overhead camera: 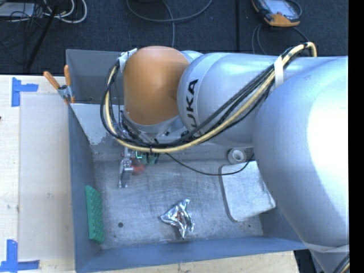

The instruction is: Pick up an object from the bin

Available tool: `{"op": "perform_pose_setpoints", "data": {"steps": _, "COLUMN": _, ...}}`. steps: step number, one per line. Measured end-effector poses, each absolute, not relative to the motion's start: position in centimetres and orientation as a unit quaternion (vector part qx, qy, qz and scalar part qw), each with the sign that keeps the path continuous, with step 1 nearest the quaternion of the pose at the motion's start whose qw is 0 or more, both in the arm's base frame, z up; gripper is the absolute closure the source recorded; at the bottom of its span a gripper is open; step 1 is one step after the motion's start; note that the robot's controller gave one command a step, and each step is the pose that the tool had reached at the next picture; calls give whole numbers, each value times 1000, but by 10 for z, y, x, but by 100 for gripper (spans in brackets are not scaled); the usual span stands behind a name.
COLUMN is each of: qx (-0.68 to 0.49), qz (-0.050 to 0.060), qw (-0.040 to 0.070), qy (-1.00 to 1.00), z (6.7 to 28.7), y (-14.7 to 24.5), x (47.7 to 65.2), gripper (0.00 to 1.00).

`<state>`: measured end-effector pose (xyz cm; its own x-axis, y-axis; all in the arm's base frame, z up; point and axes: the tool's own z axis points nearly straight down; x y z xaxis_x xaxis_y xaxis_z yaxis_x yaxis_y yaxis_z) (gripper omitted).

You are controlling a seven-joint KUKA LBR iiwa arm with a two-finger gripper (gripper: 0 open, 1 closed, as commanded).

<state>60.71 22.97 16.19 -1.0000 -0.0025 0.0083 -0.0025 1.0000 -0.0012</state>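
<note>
My gripper [122, 178] hangs under the orange-covered wrist in the bin's upper left part, its tip just above the bare floor with a red and green object seen at it. A long green ridged block [94, 214] lies along the left wall, below and left of the gripper. A crumpled silver foil wrapper [178, 218] sits near the front wall, below and right of the gripper. A flat pale grey pad [244, 195] lies at the right, partly under the arm.
The big silver arm covers the bin's right and back parts. The bin's left wall stands close to the gripper. Open floor lies between the gripper, the green block and the foil.
</note>
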Motion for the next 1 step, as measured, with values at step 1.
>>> {"op": "perform_pose_setpoints", "data": {"steps": 1, "qx": 77, "qz": -1, "qw": -9, "qy": -997, "z": 74, "y": 107, "x": 605, "gripper": 0}}
